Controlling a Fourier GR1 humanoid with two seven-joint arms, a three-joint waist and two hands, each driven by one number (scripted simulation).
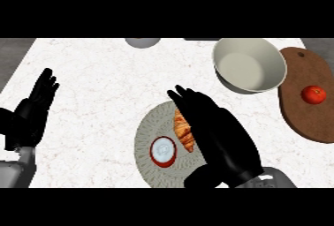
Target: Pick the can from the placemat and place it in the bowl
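Resting on the bench [98, 79]: the bowl [250, 65], beyond the right hand [222, 137] and rightward; the mat [146, 132], under that hand (fingers straight, holding nothing); the croissant [184, 131], beside its left edge; the can [164, 151], upright on the mat just left of it.

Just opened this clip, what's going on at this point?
The right hand, fingers open, is over the round placemat, holding nothing. The can stands upright on the mat, not yet gripped. A croissant lies between it and the hand, partly hidden under the fingers. The bowl sits empty at the far right, next to a wooden board with a red fruit on it. The left hand rests open at the left edge.
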